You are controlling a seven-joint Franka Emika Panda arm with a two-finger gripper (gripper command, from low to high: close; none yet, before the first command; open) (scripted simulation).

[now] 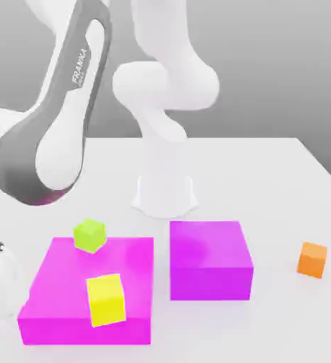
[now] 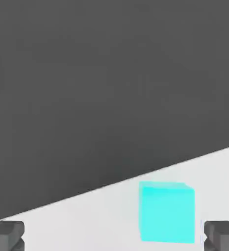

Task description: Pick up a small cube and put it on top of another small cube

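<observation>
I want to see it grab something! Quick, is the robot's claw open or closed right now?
Gripper: open, fingers spread wide, holding nothing. The small cyan cube sits on the white table ahead of it, not yet gripped.

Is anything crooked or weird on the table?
Yes. The green cube sits tilted on the back edge of the left magenta block. The yellow cube looks slightly twisted. Nothing looks broken.

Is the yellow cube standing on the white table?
No, the yellow cube rests on top of a flat magenta block, not on the table.
</observation>
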